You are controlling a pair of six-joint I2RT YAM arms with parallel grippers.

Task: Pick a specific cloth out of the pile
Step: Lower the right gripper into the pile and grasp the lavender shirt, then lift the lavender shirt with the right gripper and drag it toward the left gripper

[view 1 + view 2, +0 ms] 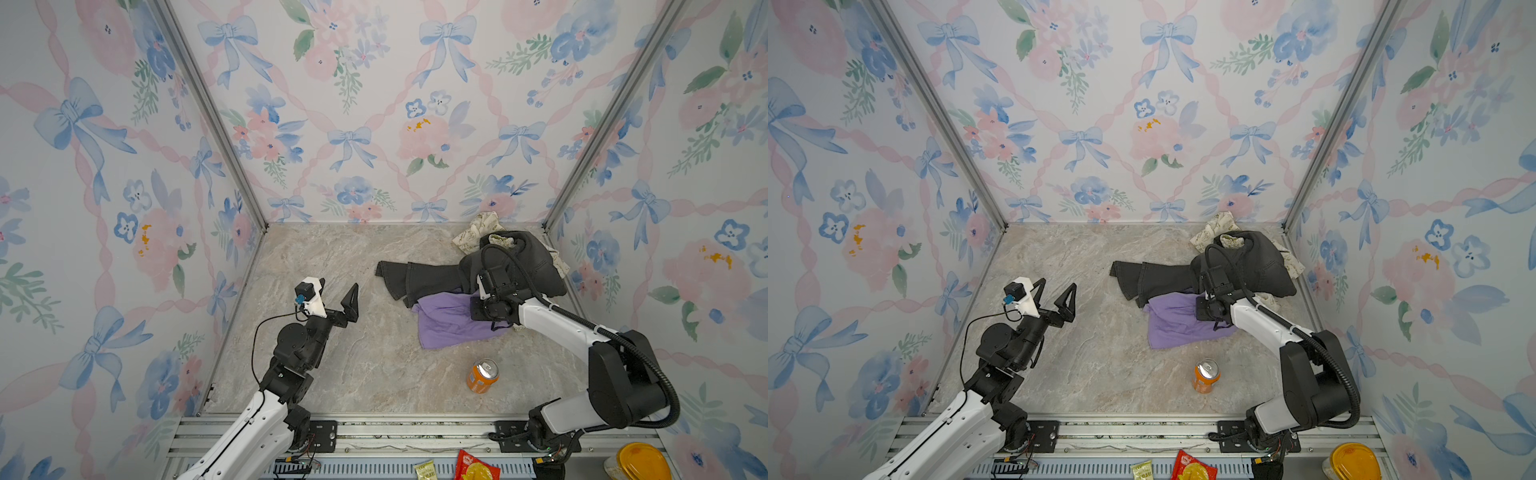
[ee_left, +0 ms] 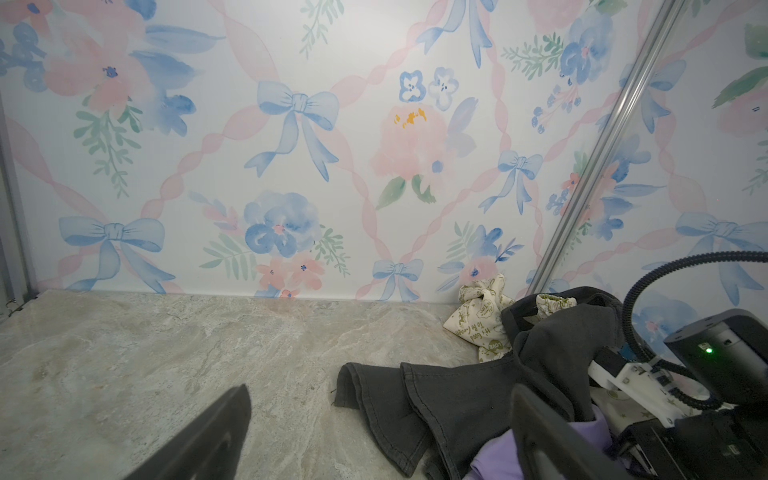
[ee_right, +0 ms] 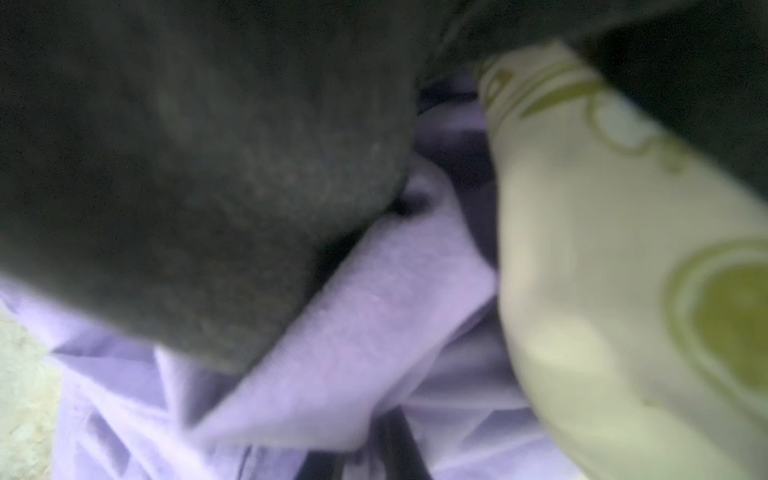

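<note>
Right gripper (image 1: 478, 308) is sitting on the purple cloth (image 1: 442, 328) (jaws hidden, can't tell); left gripper (image 1: 338, 289) is gaping wide, farther off.

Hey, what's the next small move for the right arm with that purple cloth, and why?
Probably pull the right end effector a little toward the orange can, once it grips: it is down on the lavender cloth, whose far edge lies under the grey trousers. Closure isn't visible.
</note>
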